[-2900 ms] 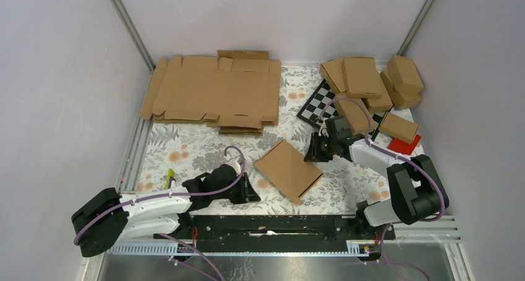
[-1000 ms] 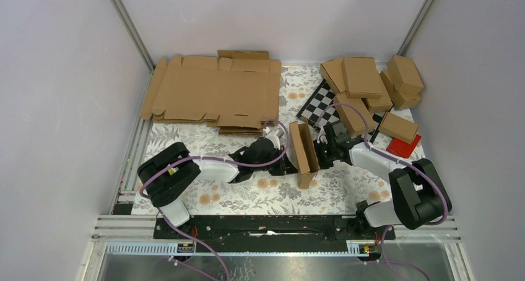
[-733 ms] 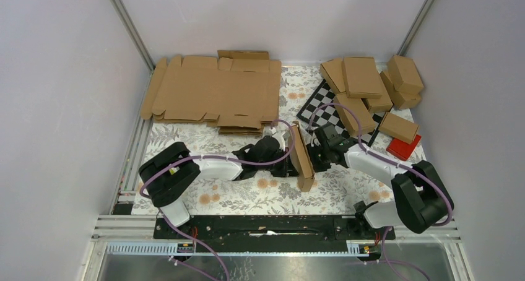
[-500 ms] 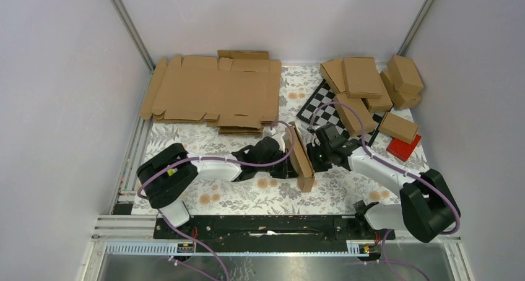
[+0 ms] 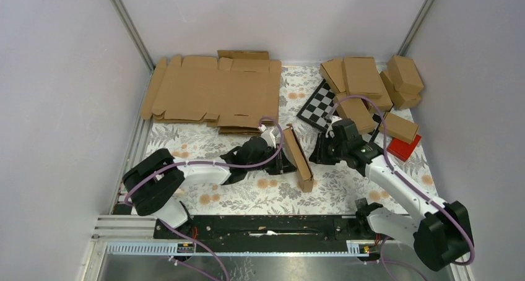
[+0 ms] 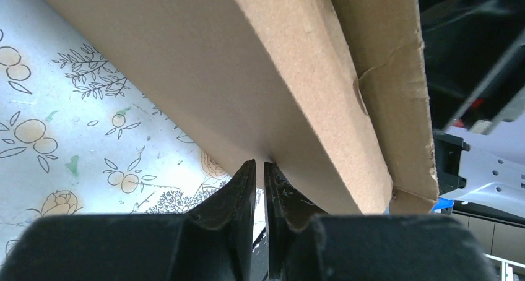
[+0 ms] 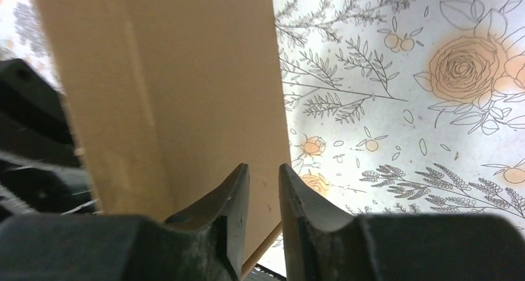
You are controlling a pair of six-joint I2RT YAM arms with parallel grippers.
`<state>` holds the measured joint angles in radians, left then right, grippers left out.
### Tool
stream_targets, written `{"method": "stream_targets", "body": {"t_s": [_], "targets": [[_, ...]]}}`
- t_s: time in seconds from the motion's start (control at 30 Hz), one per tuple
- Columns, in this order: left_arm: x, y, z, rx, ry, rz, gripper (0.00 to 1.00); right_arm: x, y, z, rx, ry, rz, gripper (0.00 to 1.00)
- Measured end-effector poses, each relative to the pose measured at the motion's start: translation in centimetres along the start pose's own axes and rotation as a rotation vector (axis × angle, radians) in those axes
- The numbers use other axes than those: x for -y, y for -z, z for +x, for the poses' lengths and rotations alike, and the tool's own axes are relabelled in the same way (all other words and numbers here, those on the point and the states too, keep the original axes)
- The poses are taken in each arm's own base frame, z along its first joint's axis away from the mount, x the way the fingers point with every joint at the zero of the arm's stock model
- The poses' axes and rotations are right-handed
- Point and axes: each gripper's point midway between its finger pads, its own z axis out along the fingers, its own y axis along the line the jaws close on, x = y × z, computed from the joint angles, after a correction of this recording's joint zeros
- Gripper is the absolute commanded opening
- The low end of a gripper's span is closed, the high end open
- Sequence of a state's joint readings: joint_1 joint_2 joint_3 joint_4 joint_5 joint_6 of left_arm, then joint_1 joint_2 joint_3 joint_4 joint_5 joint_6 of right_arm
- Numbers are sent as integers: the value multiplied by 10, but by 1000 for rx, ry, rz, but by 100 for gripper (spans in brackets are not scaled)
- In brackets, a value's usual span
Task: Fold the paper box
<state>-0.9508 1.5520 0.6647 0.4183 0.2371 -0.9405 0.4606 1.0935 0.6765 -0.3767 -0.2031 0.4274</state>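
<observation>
White link shells on left arm [image 5: 198,168] and right arm [image 5: 396,185], joined by bulky black cylindrical housings. Along each, a thin purple cable [image 5: 353,97] in loose loops. At wrists, matte black fingers [image 6: 235,194], broad at base, tapering to blunt tips.

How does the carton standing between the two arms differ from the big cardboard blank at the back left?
The carton stands on a long edge, leaning; the blank lies flat. The carton is folded up slim; the blank is spread open, flaps out, and far wider. Both are plain brown cardboard.
</observation>
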Motion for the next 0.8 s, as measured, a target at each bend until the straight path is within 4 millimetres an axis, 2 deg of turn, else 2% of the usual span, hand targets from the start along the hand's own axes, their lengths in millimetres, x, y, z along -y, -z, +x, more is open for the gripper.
{"method": "stream_targets", "body": {"t_s": [0.1, 0.27, 0.33, 0.63, 0.73, 0.8], "targets": [[-1, 0, -2, 5, 1, 0, 13, -6, 11, -11, 41, -17, -31, 41], [-3, 1, -6, 8, 6, -1, 13, -24, 30, -29, 82, -42, -101, 75], [-4, 1, -7, 9, 7, -2, 13, -30, 36, -32, 92, -46, -129, 80], [-3, -7, -10, -2, -3, -1, 13, -54, 43, -21, 19, -51, -267, 95], [4, -11, -14, -1, -11, 17, 12, -54, 41, -14, -18, -40, -267, 96], [8, -13, -17, -3, -15, 29, 12, -54, 41, -12, -35, -21, -244, 93]]}}
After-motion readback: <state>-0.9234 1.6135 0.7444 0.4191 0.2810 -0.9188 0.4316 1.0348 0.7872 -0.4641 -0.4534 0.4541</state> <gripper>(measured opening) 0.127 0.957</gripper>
